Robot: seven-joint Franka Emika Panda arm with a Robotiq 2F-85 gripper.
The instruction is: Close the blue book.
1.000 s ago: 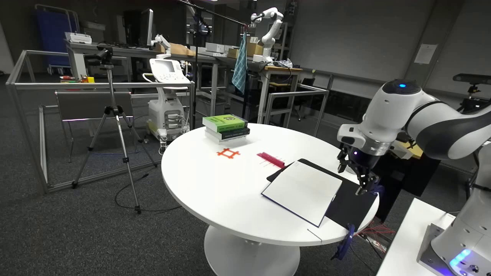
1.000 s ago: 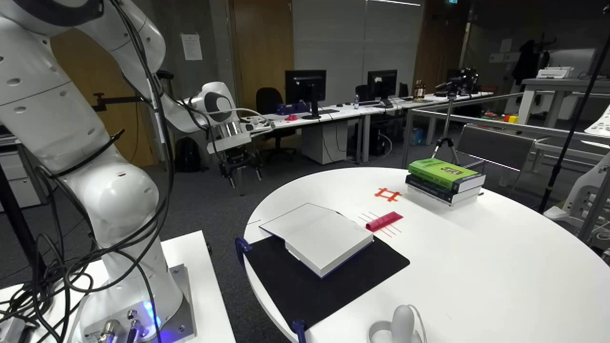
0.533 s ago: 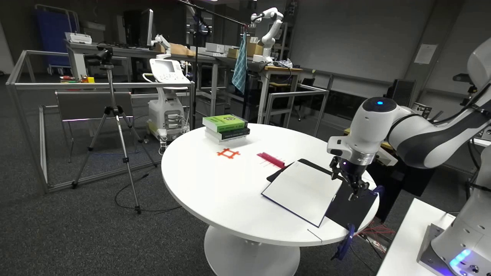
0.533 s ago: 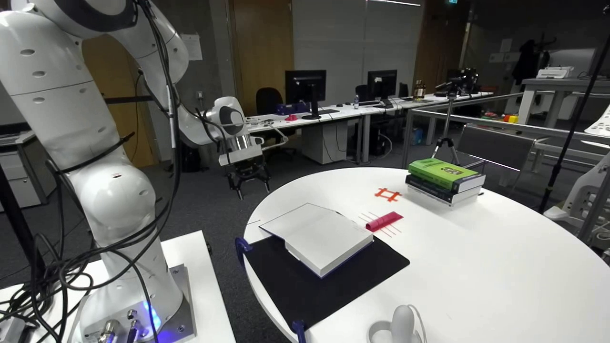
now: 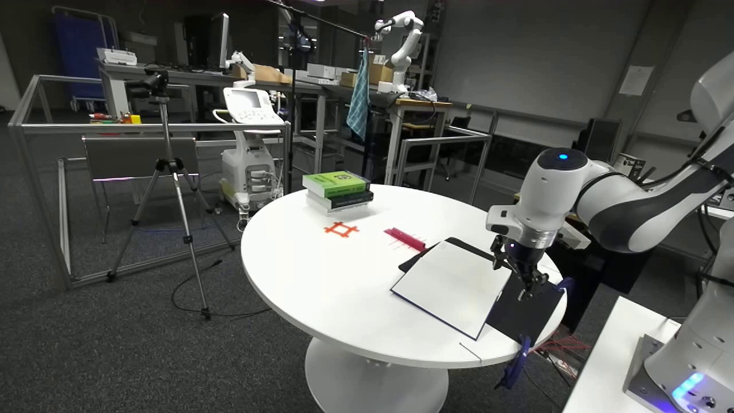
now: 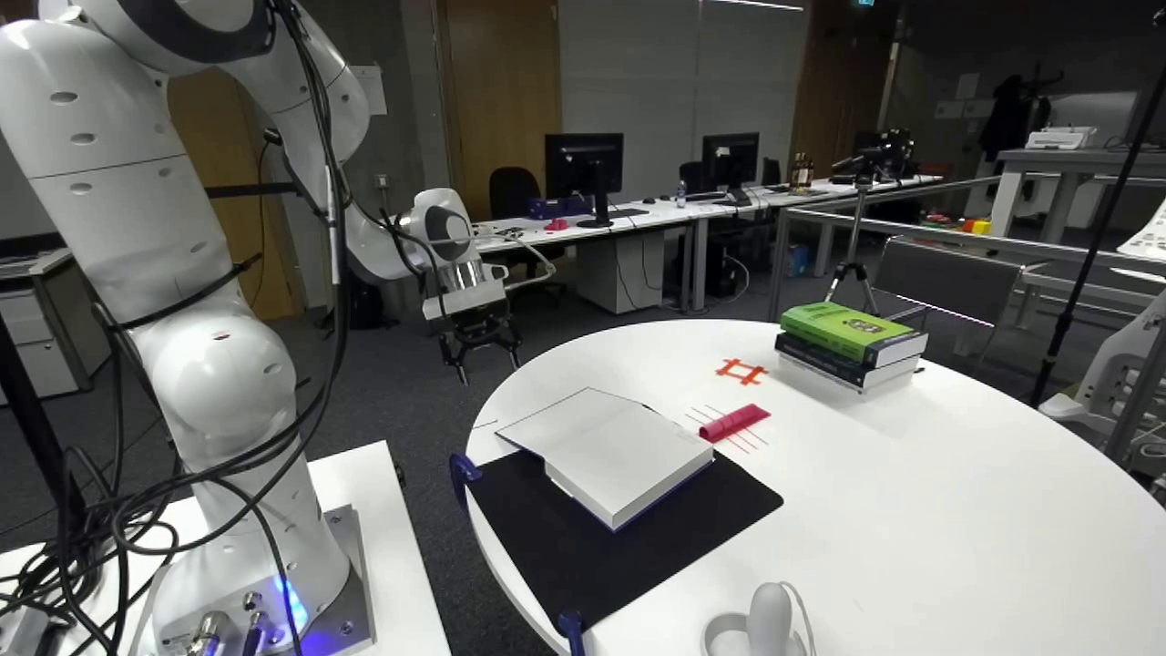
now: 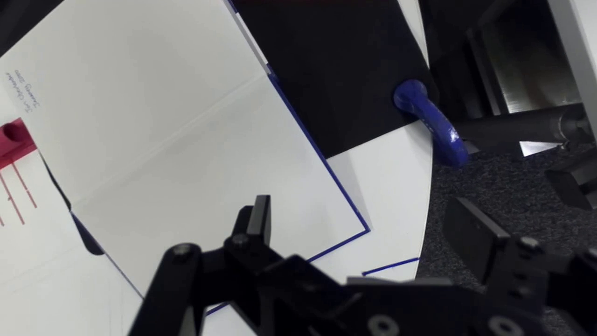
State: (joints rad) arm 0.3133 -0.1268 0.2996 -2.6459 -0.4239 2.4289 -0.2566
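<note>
The blue book lies open with white pages up on the round table, partly on a black mat. It shows in both exterior views and in the wrist view. Only thin blue cover edges show; the cover's outer face is hidden. In the wrist view the thin cover side casts a shadow on the table. My gripper is open and empty, raised near the table's edge beside the book. It also shows in an exterior view. In the wrist view one finger overlaps the page, the other the floor.
The black mat is held by blue clamps at the table edge. A pink-red strip lies beyond the book. A stack of books with a green one on top stands at the far side. A grey-white controller lies on the table.
My gripper has moved leftward in one exterior view and rightward and down in another, closer to the table. It slowed in the last half second. The book has not moved.
</note>
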